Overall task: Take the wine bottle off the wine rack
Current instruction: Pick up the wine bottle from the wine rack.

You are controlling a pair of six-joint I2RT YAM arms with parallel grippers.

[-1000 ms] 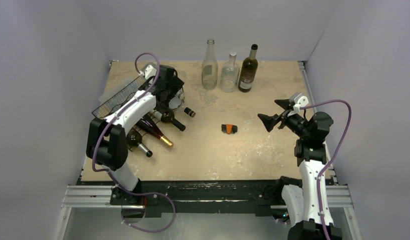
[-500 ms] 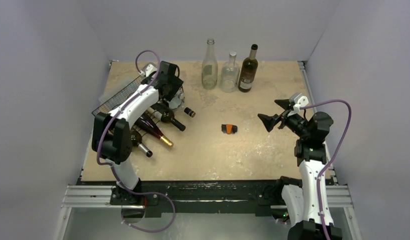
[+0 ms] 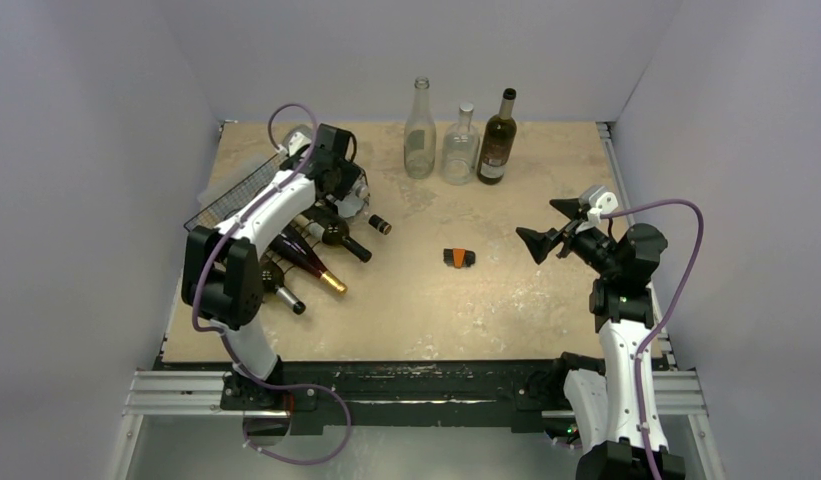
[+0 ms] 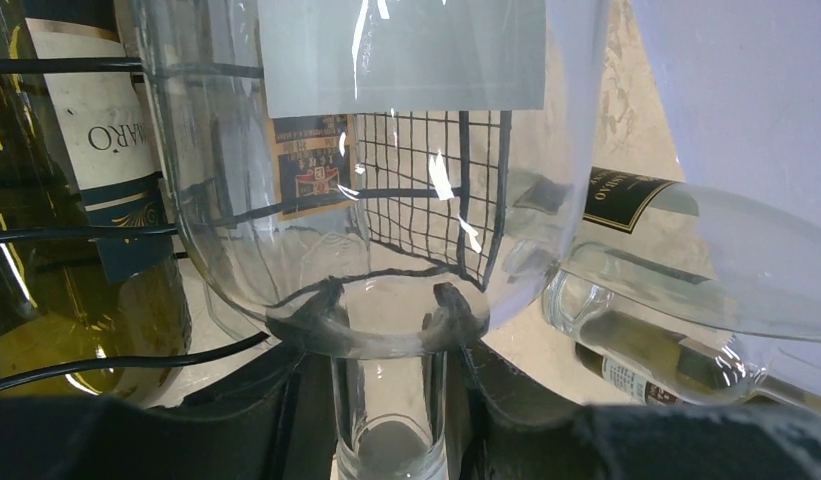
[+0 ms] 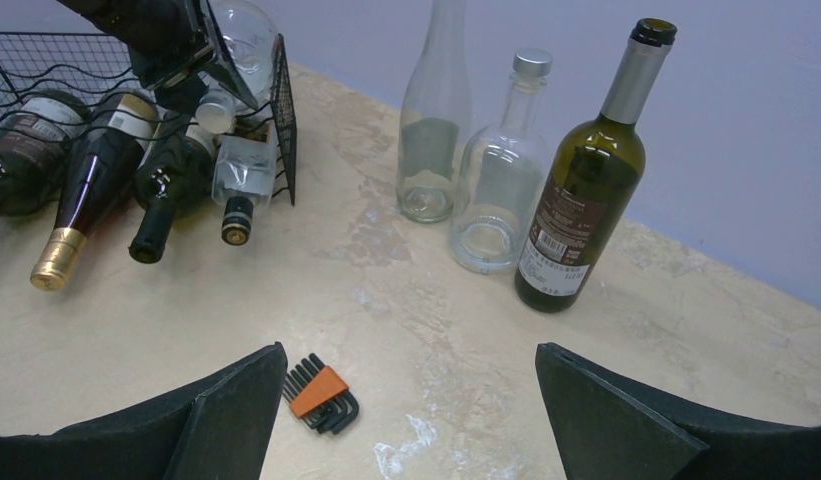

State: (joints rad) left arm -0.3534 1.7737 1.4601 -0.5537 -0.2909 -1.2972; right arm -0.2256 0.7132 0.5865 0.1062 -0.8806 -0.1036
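The black wire wine rack (image 3: 236, 190) stands at the table's left with several bottles lying in it. My left gripper (image 3: 338, 185) is at the rack's upper right end, shut on the neck (image 4: 389, 400) of a clear glass wine bottle (image 4: 386, 150). Its black fingers (image 4: 296, 400) press both sides of the neck just below the bottle's shoulder. The bottle still rests on the rack's wires. From the right wrist the same bottle (image 5: 248, 30) shows under the left gripper (image 5: 176, 40). My right gripper (image 3: 544, 226) hovers at mid-right, open and empty (image 5: 411, 400).
Dark bottles (image 3: 336, 232) (image 3: 311, 262) (image 3: 281, 290) poke out of the rack's lower tiers. Two clear bottles (image 3: 419, 130) (image 3: 460, 145) and a dark green one (image 3: 497, 140) stand at the back. An orange hex-key set (image 3: 458, 257) lies mid-table.
My left gripper has closed onto the clear bottle's neck, and the left gripper has stayed in about the same place. The right arm has not moved.
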